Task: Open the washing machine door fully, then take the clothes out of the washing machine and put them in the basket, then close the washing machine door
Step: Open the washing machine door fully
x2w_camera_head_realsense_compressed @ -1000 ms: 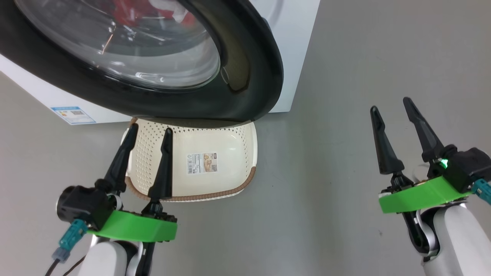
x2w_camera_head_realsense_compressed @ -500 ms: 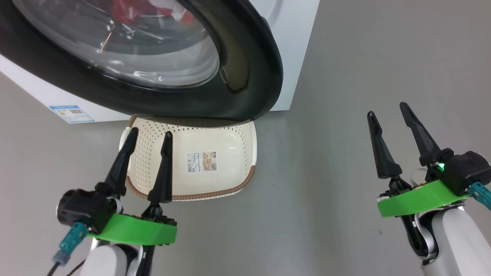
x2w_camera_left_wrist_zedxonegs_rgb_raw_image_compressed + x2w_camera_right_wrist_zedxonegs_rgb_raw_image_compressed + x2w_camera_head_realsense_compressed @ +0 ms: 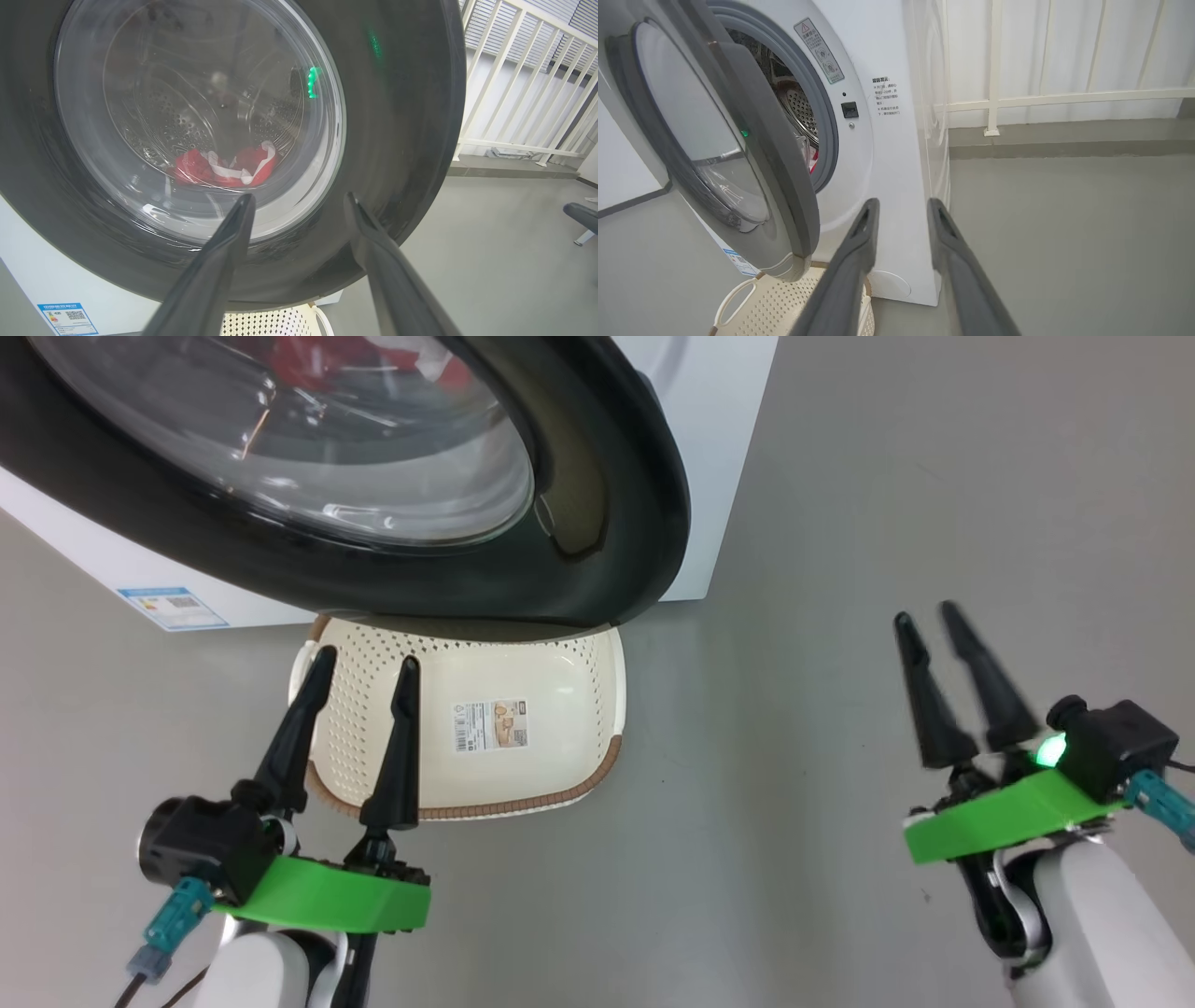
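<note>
The washing machine (image 3: pixel 887 186) is seen standing white and boxy on the grey floor (image 3: pixel 887 476), and its steel drum can be glimpsed past the grey rubber ring. The washing machine door (image 3: pixel 607 504) is found only partly swung out, its glossy black rim hanging over the scene and its glass bowl catching the light. The basket (image 3: pixel 523 808) is set on the floor right in front of the machine, its far end tucked beneath the door's lower edge, and nothing but a barcode sticker (image 3: pixel 492 723) is seen on its floor. The clothes (image 3: pixel 224 168) are spotted through the glass, red with white trim, lying low in the drum. The left gripper (image 3: pixel 366 658) is held released and empty, fingers spread wide, in front of the basket's left side. The right gripper (image 3: pixel 926 613) is kept well off to the right over bare floor, its fingers parted by a narrower gap, nothing between them.
</note>
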### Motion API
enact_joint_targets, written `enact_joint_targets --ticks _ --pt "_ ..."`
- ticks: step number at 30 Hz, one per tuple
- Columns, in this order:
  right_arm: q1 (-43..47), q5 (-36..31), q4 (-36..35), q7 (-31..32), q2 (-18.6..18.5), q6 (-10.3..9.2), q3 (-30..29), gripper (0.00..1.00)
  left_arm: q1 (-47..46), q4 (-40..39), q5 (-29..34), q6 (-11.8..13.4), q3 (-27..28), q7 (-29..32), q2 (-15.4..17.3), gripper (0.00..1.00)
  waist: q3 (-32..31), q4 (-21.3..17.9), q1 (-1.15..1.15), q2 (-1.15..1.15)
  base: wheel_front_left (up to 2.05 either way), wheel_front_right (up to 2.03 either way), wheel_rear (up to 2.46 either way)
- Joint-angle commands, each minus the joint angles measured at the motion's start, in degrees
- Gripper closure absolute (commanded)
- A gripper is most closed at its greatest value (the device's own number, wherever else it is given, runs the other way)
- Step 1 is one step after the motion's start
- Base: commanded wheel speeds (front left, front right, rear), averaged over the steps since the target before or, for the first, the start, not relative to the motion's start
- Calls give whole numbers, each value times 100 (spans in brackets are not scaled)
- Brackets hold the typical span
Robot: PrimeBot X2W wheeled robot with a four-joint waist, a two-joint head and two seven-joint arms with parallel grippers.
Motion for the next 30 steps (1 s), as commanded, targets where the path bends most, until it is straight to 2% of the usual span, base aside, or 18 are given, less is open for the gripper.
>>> enact_joint_targets --ticks 1,3,8,9,14,18,22,27,30 --pt "-283 381 28 -35 60 43 205 100 -45 -159 70 -14 188 -45 98 0 39 4 0 0 0 0 0" --pt "-557 864 299 -35 110 43 347 100 -73 -161 64 -9 198 -45 98 0 79 5 0 0 0 0 0" --pt "-1590 2661 1134 59 206 43 880 100 -147 -140 42 1 176 -45 98 0 137 69 0 0 0 0 0" --pt "-1590 2661 1134 59 206 43 880 100 -147 -140 42 1 176 -45 98 0 137 69 0 0 0 0 0" --pt "-2590 4476 1619 748 238 43 1006 100 -218 -117 -22 12 70 -45 98 0 174 239 0 0 0 0 0" --pt "-3258 5619 2187 1766 265 43 914 100 -206 -119 -49 19 52 -45 98 0 179 359 0 0 0 0 0" --pt "-3889 6469 2802 2945 285 43 812 100 -209 -132 -51 17 72 -45 98 0 205 438 0 0 0 0 0" --pt "-4519 7154 3363 4207 250 43 687 100 -258 -153 -43 12 23 -45 98 0 275 535 0 0 0 0 0" --pt "-4750 7294 3478 4777 206 43 746 100 -273 -164 -23 10 -2 -45 98 0 316 566 0 0 0 0 0"
